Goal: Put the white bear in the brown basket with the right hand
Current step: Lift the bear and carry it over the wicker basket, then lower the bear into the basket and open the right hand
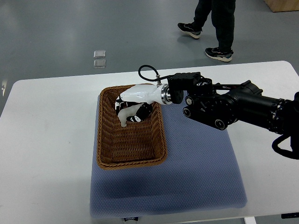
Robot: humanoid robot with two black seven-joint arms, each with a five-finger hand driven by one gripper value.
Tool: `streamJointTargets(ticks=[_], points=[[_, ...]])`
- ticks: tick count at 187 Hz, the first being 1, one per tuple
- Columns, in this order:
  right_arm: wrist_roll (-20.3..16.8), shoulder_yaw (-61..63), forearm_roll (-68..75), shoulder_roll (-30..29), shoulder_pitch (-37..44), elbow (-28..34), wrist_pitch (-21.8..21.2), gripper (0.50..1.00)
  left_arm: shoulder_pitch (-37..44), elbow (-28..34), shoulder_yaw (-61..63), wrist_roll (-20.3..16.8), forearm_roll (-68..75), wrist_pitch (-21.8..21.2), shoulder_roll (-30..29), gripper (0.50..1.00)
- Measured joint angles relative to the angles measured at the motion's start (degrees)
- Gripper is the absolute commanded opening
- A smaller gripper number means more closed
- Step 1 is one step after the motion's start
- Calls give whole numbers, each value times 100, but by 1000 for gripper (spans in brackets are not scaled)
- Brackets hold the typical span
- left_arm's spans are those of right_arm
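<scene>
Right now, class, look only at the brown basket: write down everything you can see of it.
The brown basket is rectangular, woven from what looks like wicker, with a thick braided rim and an open top. It sits upright on a blue-grey mat on the white table, toward the mat's left side. The right hand reaches over its far end, with a white bear under the hand, inside the basket. The near part of the basket is empty.
</scene>
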State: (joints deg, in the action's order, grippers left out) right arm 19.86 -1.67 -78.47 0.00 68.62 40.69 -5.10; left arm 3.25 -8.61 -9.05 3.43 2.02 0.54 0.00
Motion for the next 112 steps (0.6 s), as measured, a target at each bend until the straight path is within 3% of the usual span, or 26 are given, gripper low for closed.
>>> streamJointTargets(ticks=[16, 24, 35, 51, 64, 112], points=[[0, 0, -2, 0, -52, -1, 0, 556, 0, 0, 0, 0, 0, 0, 0, 1000], [-7, 0, -2, 0, -80, -4, 0, 631, 0, 0, 0, 0, 0, 0, 0, 1000], [-15, 0, -2, 0, -108, -10, 0, 782, 0, 0, 0, 0, 0, 0, 0, 1000], [-26, 2, 3, 0, -130, -16, 0, 856, 0, 0, 0, 0, 0, 0, 0, 1000], [-32, 31, 44, 0, -136, -17, 0, 893, 0, 0, 0, 0, 0, -2, 0, 1000], [-23, 322, 340, 121, -79, -16, -85, 913, 0, 0, 0, 0, 0, -2, 0, 1000]])
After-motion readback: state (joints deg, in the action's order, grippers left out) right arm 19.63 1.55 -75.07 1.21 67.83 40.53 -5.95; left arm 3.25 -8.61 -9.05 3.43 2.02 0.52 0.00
